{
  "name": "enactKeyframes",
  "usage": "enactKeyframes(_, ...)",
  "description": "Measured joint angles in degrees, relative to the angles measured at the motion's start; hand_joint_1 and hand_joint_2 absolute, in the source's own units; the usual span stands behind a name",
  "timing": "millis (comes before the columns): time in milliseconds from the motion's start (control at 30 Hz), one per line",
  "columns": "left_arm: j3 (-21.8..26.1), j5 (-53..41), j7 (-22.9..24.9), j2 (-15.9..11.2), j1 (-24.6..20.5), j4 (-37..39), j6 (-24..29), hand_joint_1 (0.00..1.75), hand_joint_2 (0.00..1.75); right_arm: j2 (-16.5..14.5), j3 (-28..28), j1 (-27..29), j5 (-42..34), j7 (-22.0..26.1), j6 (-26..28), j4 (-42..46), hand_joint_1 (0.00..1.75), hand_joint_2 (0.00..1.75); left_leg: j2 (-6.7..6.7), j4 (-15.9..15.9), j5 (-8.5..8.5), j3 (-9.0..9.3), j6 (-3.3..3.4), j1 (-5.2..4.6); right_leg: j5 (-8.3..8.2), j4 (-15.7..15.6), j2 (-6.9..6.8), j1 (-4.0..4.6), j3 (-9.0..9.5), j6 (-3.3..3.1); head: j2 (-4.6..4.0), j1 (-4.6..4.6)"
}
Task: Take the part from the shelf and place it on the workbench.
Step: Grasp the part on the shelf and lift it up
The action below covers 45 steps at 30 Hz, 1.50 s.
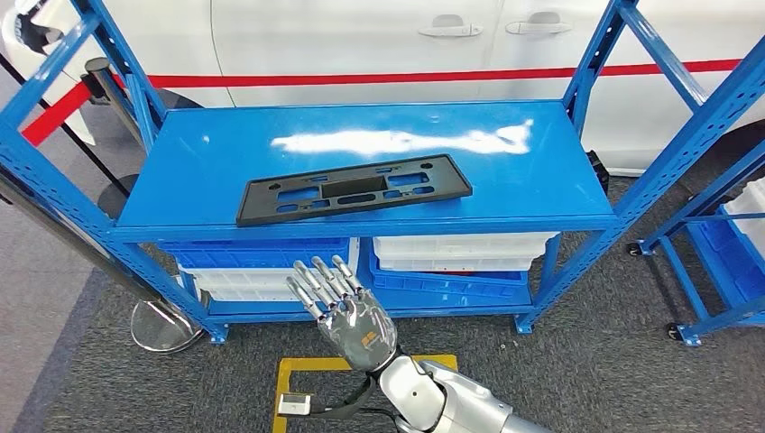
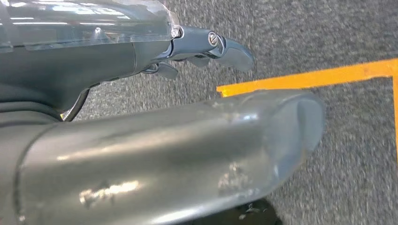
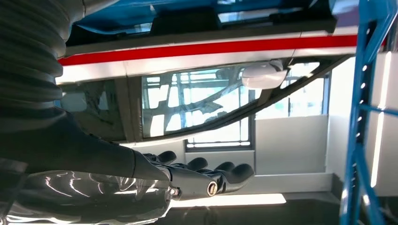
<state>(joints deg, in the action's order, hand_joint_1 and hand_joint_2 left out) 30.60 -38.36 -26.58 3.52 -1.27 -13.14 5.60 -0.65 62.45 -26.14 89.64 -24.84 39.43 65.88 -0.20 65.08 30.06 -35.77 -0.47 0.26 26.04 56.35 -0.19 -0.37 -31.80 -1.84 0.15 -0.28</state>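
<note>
— Where's the part [image 1: 354, 188]?
— Flat on the blue shelf [image 1: 207, 171], toward its front edge.
— Right hand [image 1: 347, 308]?
— At six o'clock from it, fingers spread, holding nothing.
— Left hand [image 2: 155, 154]?
— Over grey carpet; grip impossible to tell.

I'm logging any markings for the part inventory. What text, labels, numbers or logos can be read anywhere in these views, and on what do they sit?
No words or numbers can be read in any view.
Back of the right hand: a small orange mark, too small to read.
Black part on the blue shelf: no legible marking.
White car behind: a plain red stripe, no lettering.
</note>
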Motion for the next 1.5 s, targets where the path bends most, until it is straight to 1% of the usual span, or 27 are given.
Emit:
enactKeyframes(100,0.02,-0.03,0.0,0.0,0.0,0.0,-0.03,0.0,0.0,-0.14,-0.29,0.14,0.02,0.3,0.02,-0.09,0.0,1.75,0.0,1.15,0.54,-0.58,-0.08,0.07,0.02,0.01,0.0,0.0,0.01,-0.03,0.01,-0.01)
enactKeyframes(167,0.31,-0.12,0.0,-0.02,0.06,0.0,-0.08,0.0,0.0,-0.91,-2.32,1.14,0.09,2.29,0.04,-0.98,0.0,1.75,0.01,6.45,2.19,-3.55,-0.51,0.33,0.22,0.11,-0.01,0.0,0.06,-0.04,0.01,0.0)
enactKeyframes(233,1.03,-0.56,-0.01,-0.09,0.08,0.01,-0.18,0.0,0.0,-2.81,-8.23,3.16,0.07,6.84,0.1,-3.4,0.0,1.75,0.03,2.59,-1.06,-2.4,-0.74,0.71,1.32,0.65,0.12,-0.04,0.6,0.64,0.0,0.0)
enactKeyframes(300,1.75,-1.17,-0.03,-0.14,0.02,0.03,-0.28,0.0,0.0,-4.54,-14.58,4.84,-0.22,11.13,0.17,-5.75,0.0,1.75,-0.02,-6.0,-5.0,1.39,-0.08,0.76,2.3,1.19,0.29,0.02,1.22,1.74,0.0,0.02)
enactKeyframes(400,2.41,-1.8,-0.02,-0.15,0.1,0.06,-0.4,0.0,0.0,-5.74,-20.28,6.25,-0.9,14.76,0.2,-7.5,0.0,1.75,-0.16,-6.76,-4.33,2.47,1.41,0.8,3.07,3.03,0.29,0.0,0.85,2.67,0.0,0.15)
enactKeyframes(467,2.68,-2.18,-0.02,-0.19,0.07,0.07,-0.51,0.0,0.0,-6.25,-23.11,6.8,-1.34,16.71,0.19,-8.39,0.0,1.75,-0.16,-6.99,-3.97,3.28,2.07,0.81,5.35,8.53,0.25,-0.08,-2.21,2.99,0.0,0.34)
enactKeyframes(533,2.89,-2.59,-0.02,-0.21,0.0,0.07,-0.73,0.0,0.0,-6.54,-25.36,7.53,-1.79,18.52,0.13,-9.32,0.0,1.75,-0.23,-7.01,-3.38,3.88,2.4,0.65,7.68,15.78,0.25,-0.07,-7.15,3.15,0.0,0.42)
enactKeyframes(567,2.98,-2.79,-0.02,-0.22,-0.01,0.07,-0.86,0.0,0.0,-6.65,-26.31,8.01,-2.0,19.25,0.08,-9.75,0.0,1.75,-0.3,-7.01,-3.02,4.26,2.45,0.55,7.75,17.81,0.25,-0.05,-9.02,3.12,0.0,0.43)
enactKeyframes(600,3.1,-2.94,-0.02,-0.22,0.02,0.07,-0.97,0.0,0.0,-6.78,-27.18,8.44,-2.16,19.75,0.03,-10.08,0.0,1.75,-0.37,-7.01,-2.6,4.78,2.44,0.44,6.74,17.88,0.25,-0.01,-9.94,2.97,0.0,0.45)
enactKeyframes(633,3.23,-3.1,-0.01,-0.22,0.06,0.07,-1.04,0.0,0.0,-6.94,-27.99,8.74,-2.32,20.1,-0.07,-10.34,0.0,1.75,-0.41,-7.01,-2.1,5.49,2.38,0.3,4.5,15.59,0.25,0.1,-9.68,2.67,0.0,0.46)
enactKeyframes(700,3.51,-3.48,0.0,-0.16,0.11,0.08,-1.13,0.0,0.0,-7.25,-29.43,8.99,-2.63,20.64,-0.34,-10.68,0.0,1.75,-0.43,-7.07,-1.0,7.0,2.16,0.01,-0.79,8.07,0.23,0.56,-7.41,1.58,0.0,0.41)
enactKeyframes(733,3.65,-3.7,0.0,-0.12,0.05,0.1,-1.13,0.0,0.0,-7.39,-30.12,9.02,-2.77,20.88,-0.51,-10.79,0.0,1.75,-0.44,-7.15,-0.5,7.51,1.92,-0.07,-2.12,4.9,0.26,0.84,-6.33,1.02,0.0,0.4)
enactKeyframes(767,3.77,-3.91,0.01,-0.07,-0.04,0.11,-1.14,0.0,0.0,-7.5,-30.7,9.07,-2.9,21.07,-0.64,-10.86,0.0,1.75,-0.46,-7.31,-0.12,7.76,1.62,-0.09,-2.61,3.24,0.28,1.06,-5.72,0.57,0.01,0.4)
enactKeyframes(867,4.08,-4.27,0.02,-0.11,-0.17,0.13,-1.14,0.0,0.0,-7.79,-32.06,9.3,-3.34,21.35,-0.77,-10.9,0.0,1.75,-0.32,-7.35,0.17,8.85,0.63,-0.11,-2.1,1.65,0.46,0.95,-4.24,-0.05,0.01,0.47)
enactKeyframes(900,4.16,-4.32,0.01,-0.17,-0.18,0.13,-1.14,0.0,0.0,-7.9,-32.4,9.32,-3.48,21.41,-0.77,-10.88,0.0,1.75,-0.25,-6.41,0.23,8.93,0.39,-0.12,-1.94,1.1,0.5,0.73,-3.38,-0.26,0.01,0.45)
enactKeyframes(933,4.23,-4.37,0.01,-0.23,-0.26,0.13,-1.14,0.0,0.0,-8.04,-32.65,9.28,-3.59,21.49,-0.77,-10.87,0.0,1.75,-0.23,-4.58,0.48,8.14,0.13,-0.08,-1.73,0.73,0.47,0.51,-2.53,-0.46,0.01,0.34)
enactKeyframes(1033,4.34,-4.61,0.02,-0.27,-0.4,0.13,-1.14,0.0,0.0,-8.31,-33.09,9.32,-3.84,21.79,-0.8,-10.85,0.0,1.75,-0.18,5.03,3.3,1.64,-0.85,0.26,-0.52,0.3,0.38,0.37,-0.7,-0.79,0.01,0.13)
enactKeyframes(1067,4.42,-4.71,0.04,-0.28,-0.32,0.13,-1.14,0.0,0.0,-8.33,-33.24,9.46,-3.93,21.87,-0.82,-10.85,0.0,1.75,-0.17,7.12,4.61,-0.42,-1.08,0.38,-0.02,0.31,0.42,0.36,-0.15,-0.72,0.01,0.15)
enactKeyframes(1100,4.58,-4.83,0.07,-0.3,-0.19,0.13,-1.14,0.0,0.0,-8.33,-33.44,9.64,-4.11,21.95,-0.86,-10.84,0.0,1.75,-0.16,7.42,5.34,-1.67,-1.18,0.46,0.51,0.35,0.49,0.32,0.53,-0.6,0.0,0.13)
enactKeyframes(1133,4.79,-4.92,0.1,-0.33,-0.08,0.13,-1.14,0.0,0.0,-8.33,-33.66,9.8,-4.34,22.03,-0.9,-10.83,0.0,1.75,-0.15,6.11,4.89,-2.19,-1.2,0.5,1.1,0.4,0.56,0.27,1.32,-0.44,0.0,0.13)
enactKeyframes(1167,5.01,-5.03,0.12,-0.37,-0.01,0.14,-1.14,0.0,0.0,-8.33,-33.89,9.93,-4.62,22.15,-0.94,-10.78,0.0,1.75,-0.14,3.45,2.94,-2.06,-1.17,0.54,1.71,0.49,0.6,0.22,2.14,-0.25,0.0,0.13)
enactKeyframes(1233,5.41,-5.41,0.13,-0.43,0.11,0.21,-1.11,0.0,0.0,-8.33,-34.18,10.11,-5.2,22.54,-0.95,-10.57,0.0,1.75,-0.02,-3.06,-3.62,-1.48,-0.83,0.49,3.07,0.93,0.69,0.29,3.34,0.28,0.0,0.08)
enactKeyframes(1267,5.56,-5.66,0.09,-0.45,0.11,0.26,-1.06,0.0,0.0,-8.34,-34.32,10.21,-5.48,22.79,-0.93,-10.35,0.0,1.75,0.02,-4.92,-5.99,-1.31,-0.47,0.39,3.68,1.23,0.73,0.38,3.55,0.62,0.0,0.06)
enactKeyframes(1300,5.7,-5.92,0.03,-0.46,0.11,0.31,-1.02,0.0,0.0,-8.37,-34.48,10.36,-5.72,23.06,-0.89,-10.01,0.0,1.75,0.03,-5.76,-7.32,-1.34,-0.02,0.29,4.17,1.4,0.77,0.46,3.58,0.98,0.0,0.03)
enactKeyframes(1400,6.12,-6.62,-0.27,-0.47,-0.01,0.34,-1.0,0.0,0.0,-8.5,-34.89,10.64,-6.48,23.87,-0.76,-8.35,0.0,1.75,-0.01,-5.74,-7.3,-1.15,1.17,0.32,5.32,1.79,0.74,0.44,3.46,1.94,0.01,0.03)
enactKeyframes(1433,6.28,-6.82,-0.37,-0.47,-0.04,0.35,-1.05,0.0,0.0,-8.53,-34.92,10.63,-6.76,24.11,-0.76,-7.62,0.0,1.75,0.01,-5.93,-7.25,-1.0,1.47,0.41,6.18,2.99,0.69,0.4,2.96,2.19,0.01,0.14)
enactKeyframes(1500,6.61,-7.17,-0.5,-0.48,-0.16,0.35,-1.15,0.0,0.0,-8.58,-34.94,10.67,-7.22,24.44,-0.85,-6.04,0.0,1.75,0.04,-6.13,-6.98,-0.72,2.04,0.49,9.23,8.98,0.55,0.18,-0.14,2.65,0.01,0.39)
